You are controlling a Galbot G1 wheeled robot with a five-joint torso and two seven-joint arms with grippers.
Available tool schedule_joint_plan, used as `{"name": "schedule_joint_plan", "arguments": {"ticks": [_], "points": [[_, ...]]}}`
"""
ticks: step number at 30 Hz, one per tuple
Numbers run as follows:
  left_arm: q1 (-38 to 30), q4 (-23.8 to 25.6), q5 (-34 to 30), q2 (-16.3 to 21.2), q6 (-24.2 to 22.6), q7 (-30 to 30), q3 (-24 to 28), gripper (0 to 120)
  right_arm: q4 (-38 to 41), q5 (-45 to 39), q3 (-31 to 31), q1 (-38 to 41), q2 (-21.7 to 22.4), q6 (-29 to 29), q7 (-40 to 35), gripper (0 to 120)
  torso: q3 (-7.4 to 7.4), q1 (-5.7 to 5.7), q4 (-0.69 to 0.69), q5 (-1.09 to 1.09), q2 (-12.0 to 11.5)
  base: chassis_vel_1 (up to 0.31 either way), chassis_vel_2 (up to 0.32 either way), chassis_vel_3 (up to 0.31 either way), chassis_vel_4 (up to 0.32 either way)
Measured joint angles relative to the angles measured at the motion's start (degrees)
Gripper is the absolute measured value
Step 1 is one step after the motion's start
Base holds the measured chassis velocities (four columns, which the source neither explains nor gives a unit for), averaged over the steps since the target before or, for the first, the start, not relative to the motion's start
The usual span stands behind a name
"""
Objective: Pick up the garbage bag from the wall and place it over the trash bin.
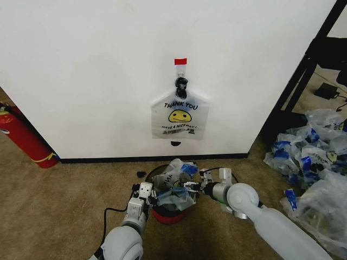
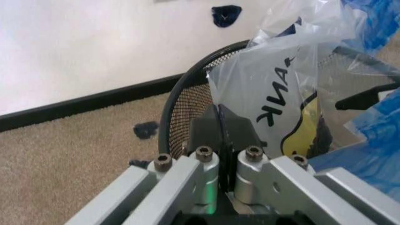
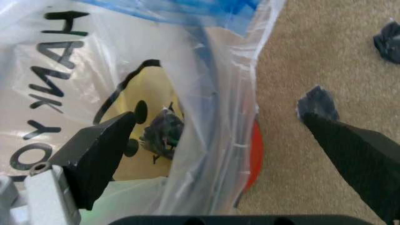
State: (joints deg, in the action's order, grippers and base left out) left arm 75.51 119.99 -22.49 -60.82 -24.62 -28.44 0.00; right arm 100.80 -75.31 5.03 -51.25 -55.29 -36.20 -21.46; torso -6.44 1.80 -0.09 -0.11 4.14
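On tan carpet (image 1: pixel 65 200), the left gripper (image 1: pixel 144 190), jaws clenched, and the right gripper (image 1: pixel 196 188), jaws released, flank the garbage bag (image 1: pixel 174 187) draped over the trash bin (image 1: pixel 167 215). Behind, a white "THANK YOU" bag (image 1: pixel 179 115) hangs on the wall (image 1: pixel 97 70).

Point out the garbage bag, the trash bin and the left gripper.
garbage bag (image 1: pixel 174 187), head view, crumpled plastic over the bin.
trash bin (image 1: pixel 168 216), head view, red outer wall.
left gripper (image 2: pixel 218 129), left wrist view, dark fingertips at the bin's rim.
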Motion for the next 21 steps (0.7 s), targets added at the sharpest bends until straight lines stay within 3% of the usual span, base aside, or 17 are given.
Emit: {"name": "schedule_joint_plan", "arguments": {"ticks": [4, 8, 12, 14, 17, 21], "points": [[-0.06, -0.05, 0.03, 0.04, 0.09, 0.08, 0.13, 0, -0.01, -0.9, -0.7, -0.13, -0.16, -1.13, -0.37, 96, 0.0, 0.0, -0.01, -0.01, 0.0, 0.0, 0.0, 0.0, 0.0], [-0.12, -0.22, 0.09, 0.01, 0.29, 0.24, 0.29, 0, 0.0, -2.22, -1.86, -0.61, -0.86, -3.29, -1.84, 77, 0.0, 0.0, 0.0, -0.01, 0.0, 0.0, 0.0, 0.0, 0.0], [0.01, -0.2, 0.15, -0.03, 0.45, 0.34, 0.29, 0, -0.19, -2.35, -2.03, -1.07, -1.54, -3.5, -2.31, 67, 0.0, 0.0, 0.0, -0.01, 0.0, 0.0, 0.0, 0.0, 0.0], [0.32, -0.05, 0.33, -0.03, 0.79, 0.44, 0.25, 0, -0.28, -2.4, -2.18, -1.53, -2.49, -3.47, -2.88, 55, 0.01, 0.0, 0.01, -0.01, 0.0, 0.0, 0.0, 0.0, 0.0], [1.01, 0.53, 1.05, -0.04, 1.44, 0.69, 0.17, 0, -0.15, -2.74, -2.5, -2.13, -3.68, -2.54, -4.29, 49, 0.0, 0.0, 0.0, -0.01, 0.0, 0.0, 0.0, 0.0, 0.0], [2.87, 2.84, 3.84, -0.22, 2.92, 1.54, 0.08, 0, 1.3, -2.89, -2.54, -3.13, -5.65, 3.01, -8.07, 32, 0.01, 0.0, 0.01, 0.0, 0.0, 0.0, 0.0, 0.0, 0.0]]}}
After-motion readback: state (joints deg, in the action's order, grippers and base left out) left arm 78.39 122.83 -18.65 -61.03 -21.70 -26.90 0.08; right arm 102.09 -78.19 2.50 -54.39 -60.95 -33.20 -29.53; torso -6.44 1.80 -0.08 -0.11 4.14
